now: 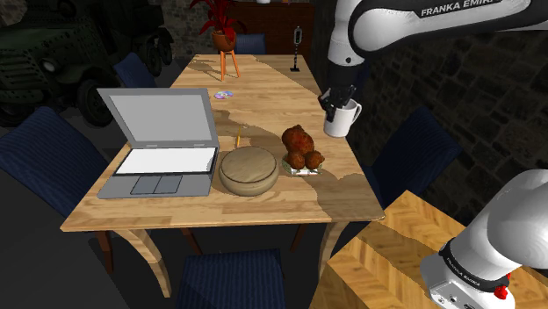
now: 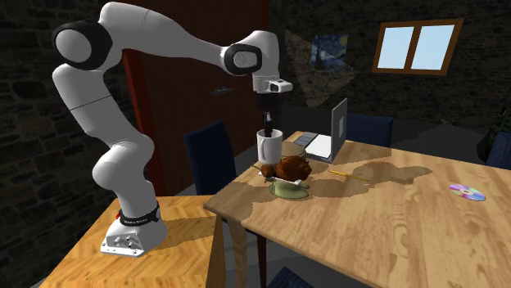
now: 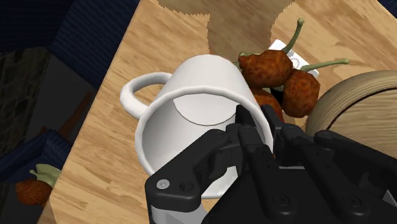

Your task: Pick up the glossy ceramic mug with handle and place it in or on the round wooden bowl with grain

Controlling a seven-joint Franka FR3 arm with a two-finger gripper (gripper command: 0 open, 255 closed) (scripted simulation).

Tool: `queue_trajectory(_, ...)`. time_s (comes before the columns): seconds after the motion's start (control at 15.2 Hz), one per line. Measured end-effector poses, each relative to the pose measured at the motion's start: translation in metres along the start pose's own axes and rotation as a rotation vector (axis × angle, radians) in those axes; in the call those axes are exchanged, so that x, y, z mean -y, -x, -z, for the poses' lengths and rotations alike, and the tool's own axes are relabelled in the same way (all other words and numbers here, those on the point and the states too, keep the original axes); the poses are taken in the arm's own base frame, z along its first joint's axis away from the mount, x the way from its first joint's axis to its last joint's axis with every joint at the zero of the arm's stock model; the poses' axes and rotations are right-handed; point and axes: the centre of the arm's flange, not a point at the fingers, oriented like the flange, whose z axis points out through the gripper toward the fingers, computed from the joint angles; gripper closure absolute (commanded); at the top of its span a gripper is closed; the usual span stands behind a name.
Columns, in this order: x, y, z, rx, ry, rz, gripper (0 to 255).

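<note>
Mug [image 3: 191, 108] hung well above the desk [image 1: 263, 88], near the edge on the shoulder view's right. The black fingers [image 3: 248, 130] were closed on its rim wall, one inside the cup and one outside, on the side away from the handle.

By my reading, the pick was done and the carry to the bowl [image 1: 248, 168] was the step in hand. The bowl sat well apart from the mug, toward the shoulder view's lower left. A pile of reddish-brown lumps [image 1: 300, 147] lay between the two. The next move probably called for enough height to pass over that pile, then a descent centred over the bowl before the fingers let go.

The mug was plain white and smooth, a cylinder with a thick rounded lip and a looped handle. Held by one wall only, it could well tilt or slip under a quick swing.

The bowl was round and low, pale tan, with faint grain lines and a thick wall. The lumps looked rough and knobbly, with thin green stems. The desk showed warm wood grain. An open grey laptop [image 1: 162, 145] stood just beside the bowl.
</note>
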Motion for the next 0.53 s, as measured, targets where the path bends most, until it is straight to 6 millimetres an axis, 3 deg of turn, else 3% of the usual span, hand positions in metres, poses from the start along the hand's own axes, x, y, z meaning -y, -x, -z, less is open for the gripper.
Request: queue_trajectory(0.53, 0.095, -0.037, 0.008, 0.0, 0.0, 0.0, 255)
